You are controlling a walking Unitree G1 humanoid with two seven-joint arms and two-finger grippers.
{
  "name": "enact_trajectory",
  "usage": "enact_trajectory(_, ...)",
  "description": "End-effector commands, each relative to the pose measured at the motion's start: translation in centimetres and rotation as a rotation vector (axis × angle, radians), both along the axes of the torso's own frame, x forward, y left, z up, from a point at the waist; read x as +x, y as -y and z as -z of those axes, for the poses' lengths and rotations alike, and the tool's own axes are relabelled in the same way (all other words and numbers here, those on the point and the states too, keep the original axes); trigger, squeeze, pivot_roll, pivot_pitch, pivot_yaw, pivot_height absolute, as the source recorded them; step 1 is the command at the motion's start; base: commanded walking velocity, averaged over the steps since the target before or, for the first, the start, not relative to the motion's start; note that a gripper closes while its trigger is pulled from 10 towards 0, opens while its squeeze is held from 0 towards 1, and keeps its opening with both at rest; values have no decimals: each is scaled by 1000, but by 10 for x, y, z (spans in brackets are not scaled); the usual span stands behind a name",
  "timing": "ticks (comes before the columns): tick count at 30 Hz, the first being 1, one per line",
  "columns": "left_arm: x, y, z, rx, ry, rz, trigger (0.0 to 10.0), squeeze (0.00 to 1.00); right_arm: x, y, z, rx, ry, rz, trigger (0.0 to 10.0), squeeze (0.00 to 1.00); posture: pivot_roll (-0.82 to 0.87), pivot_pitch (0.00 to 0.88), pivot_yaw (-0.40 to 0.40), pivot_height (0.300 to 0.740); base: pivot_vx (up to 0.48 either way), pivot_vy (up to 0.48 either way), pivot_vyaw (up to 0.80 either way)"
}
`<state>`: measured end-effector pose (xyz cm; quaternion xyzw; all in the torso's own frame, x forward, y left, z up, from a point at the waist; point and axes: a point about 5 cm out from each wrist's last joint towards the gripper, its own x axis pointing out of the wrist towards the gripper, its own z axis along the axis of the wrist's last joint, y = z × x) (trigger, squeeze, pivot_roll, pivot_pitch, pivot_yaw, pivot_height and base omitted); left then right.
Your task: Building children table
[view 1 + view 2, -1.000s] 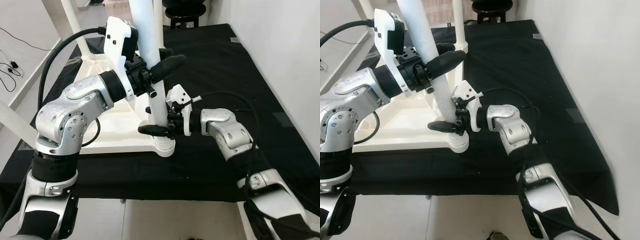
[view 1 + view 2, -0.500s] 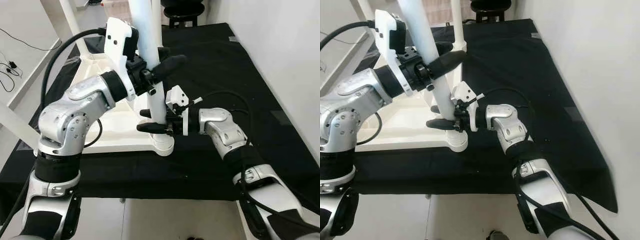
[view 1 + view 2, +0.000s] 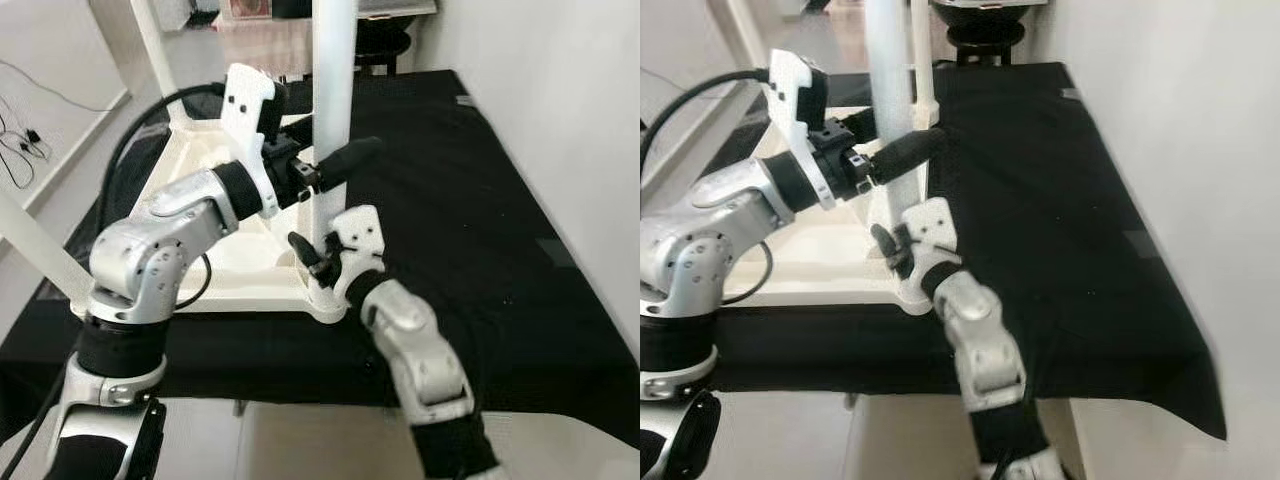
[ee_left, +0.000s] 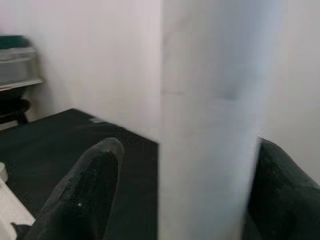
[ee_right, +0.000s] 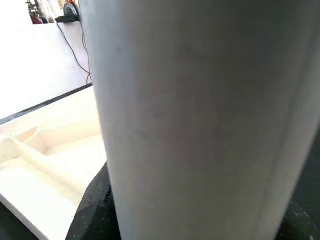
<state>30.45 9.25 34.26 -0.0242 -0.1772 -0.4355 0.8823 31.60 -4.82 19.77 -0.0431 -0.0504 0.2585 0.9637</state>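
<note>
Both grippers at upright white leg (image 3: 333, 90): left gripper (image 3: 322, 172) higher and open around it, right gripper (image 3: 312, 255) clamped near its base on upturned tabletop (image 3: 215, 285)

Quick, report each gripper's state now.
Left gripper: open around the white table leg.
Right gripper: shut on the same leg, near its base.

Left pincer (image 3: 322, 172) is open and right pincer (image 3: 312, 256) is clamped, arms bent.
</note>
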Motion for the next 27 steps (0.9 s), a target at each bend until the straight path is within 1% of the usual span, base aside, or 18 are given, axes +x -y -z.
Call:
enact_trajectory(1,2,-5,5,13,-15,-20,10000,0,1,-5,28,-37,-122,5,0,0,-49,174,37,740,0,0,0)
enact_trajectory(4,2,-4,4,7,-13,-26,10000,0,-2,-8,22,-35,-111,20,0,0,-50,172,35,740,0,0,0)
enact_trajectory(9,2,-2,5,8,-12,-27,10000,0,-9,-9,19,-19,-107,46,0,0,-49,171,38,740,0,0,0)
enact_trajectory(11,1,-1,4,5,-12,-17,0,0,-11,-9,19,-17,-100,47,0,0,-46,169,42,740,0,0,0)
enact_trajectory(22,0,-1,3,12,-11,6,0,0,-14,-13,15,-5,-79,40,0,0,-42,162,53,740,0,0,0)
enact_trajectory(23,-1,0,3,15,-10,11,0,0,-13,-13,14,-5,-71,39,10000,0,-40,156,53,740,0,0,0)
enact_trajectory(24,-1,0,3,17,-9,16,0,0,-13,-13,12,1,-64,25,10000,0,-40,156,53,740,0,0,0)
enact_trajectory(25,-2,1,3,19,-8,22,0,0,-12,-14,7,3,-44,-29,10000,0,-39,153,53,740,0,0,0)
enact_trajectory(26,-2,1,3,21,-7,27,0,0,-11,-14,3,13,-30,-103,10000,1000,-39,153,53,740,0,0,0)
enact_trajectory(27,-2,1,3,21,-7,27,0,0,-11,-14,3,13,-30,-103,10000,1000,-39,153,53,740,0,0,0)
